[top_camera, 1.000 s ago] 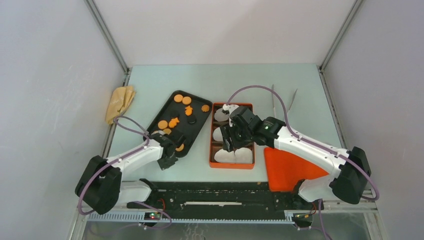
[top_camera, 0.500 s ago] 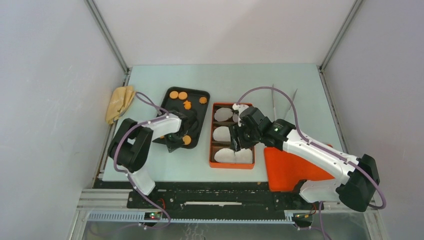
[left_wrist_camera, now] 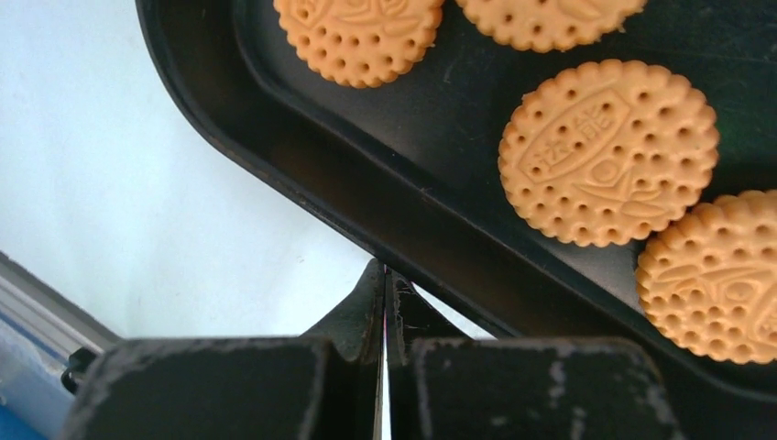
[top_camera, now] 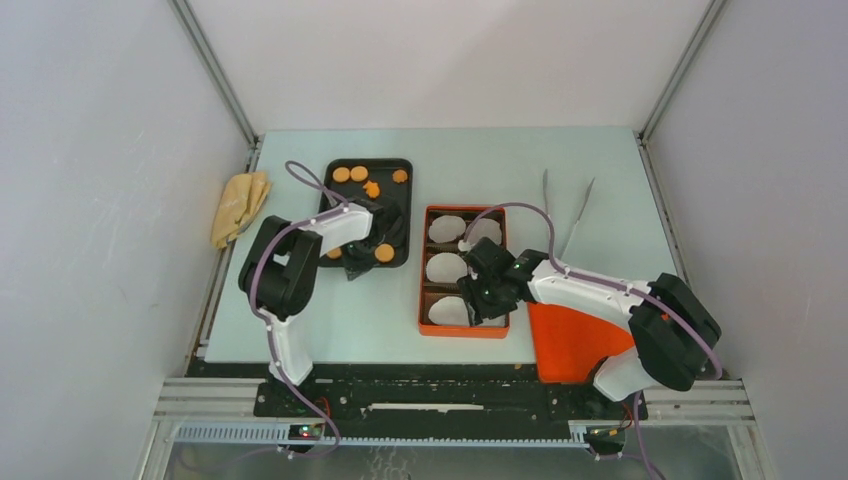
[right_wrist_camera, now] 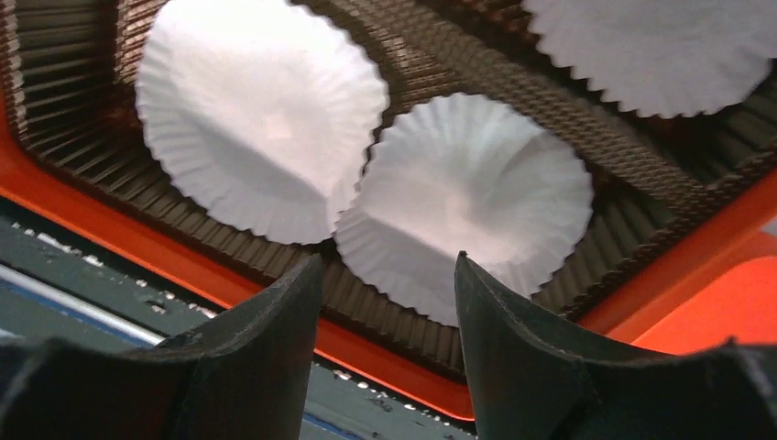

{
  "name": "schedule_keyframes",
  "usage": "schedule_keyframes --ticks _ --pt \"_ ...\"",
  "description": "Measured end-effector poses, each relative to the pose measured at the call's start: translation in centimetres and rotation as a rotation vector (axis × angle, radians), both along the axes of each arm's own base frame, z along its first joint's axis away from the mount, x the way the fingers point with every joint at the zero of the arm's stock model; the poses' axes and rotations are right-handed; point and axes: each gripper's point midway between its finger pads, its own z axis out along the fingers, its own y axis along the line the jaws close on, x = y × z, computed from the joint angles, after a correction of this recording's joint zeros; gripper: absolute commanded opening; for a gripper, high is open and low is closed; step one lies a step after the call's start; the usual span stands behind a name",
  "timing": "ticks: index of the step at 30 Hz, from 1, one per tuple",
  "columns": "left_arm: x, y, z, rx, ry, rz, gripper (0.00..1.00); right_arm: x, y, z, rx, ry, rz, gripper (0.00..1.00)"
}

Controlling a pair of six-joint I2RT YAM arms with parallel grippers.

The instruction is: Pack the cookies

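Since the earlier frames the tray (top_camera: 392,200) has moved toward the far edge of the table (top_camera: 600,150) and now lies straight. The right gripper (top_camera: 487,305) has come to the near end of the box (top_camera: 424,270). From above, all cookies (top_camera: 359,173) lie on the tray, most at its far end, two by its near edge.

Left wrist: the left gripper (left_wrist_camera: 385,293) is closed on the tray's rim and holds it.

Right wrist: the right gripper stands open and empty over two liners (right_wrist_camera: 261,119).
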Motion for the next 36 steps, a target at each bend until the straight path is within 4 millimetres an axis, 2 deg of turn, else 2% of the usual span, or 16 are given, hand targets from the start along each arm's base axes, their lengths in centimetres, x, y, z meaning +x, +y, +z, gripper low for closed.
schedule_keyframes --ticks 4,10,17,23,25,28,30,33,36 --pt "2.6 -1.5 0.1 -0.031 -0.020 -0.020 0.00 -0.9 1.1 0.1 0.015 -0.001 0.029 0.62" --pt "7.8 -4.9 0.2 -0.122 -0.095 -0.045 0.00 -2.8 2.4 0.1 0.029 0.018 0.076 0.62" --pt "11.5 -8.0 0.4 -0.232 -0.164 -0.079 0.00 -5.0 4.4 0.2 0.052 0.065 0.151 0.62" --pt "12.4 -9.3 0.5 -0.293 -0.188 -0.115 0.00 -6.8 8.4 0.4 0.105 0.118 0.245 0.61" --pt "12.6 -9.6 0.5 -0.310 -0.197 -0.126 0.00 -7.0 9.6 0.8 0.141 0.127 0.265 0.61" --pt "12.4 -9.9 0.6 -0.338 -0.199 -0.144 0.00 -6.6 10.5 1.5 0.170 0.110 0.268 0.62" --pt "12.2 -10.2 0.8 -0.368 -0.196 -0.160 0.00 -5.8 10.5 2.0 0.174 0.080 0.253 0.62" --pt "11.8 -11.0 1.2 -0.426 -0.202 -0.182 0.00 -4.0 9.3 3.9 0.176 0.006 0.202 0.63" --pt "10.5 -11.4 1.7 -0.451 -0.206 -0.198 0.00 -1.1 6.9 6.6 0.185 -0.080 0.107 0.63"
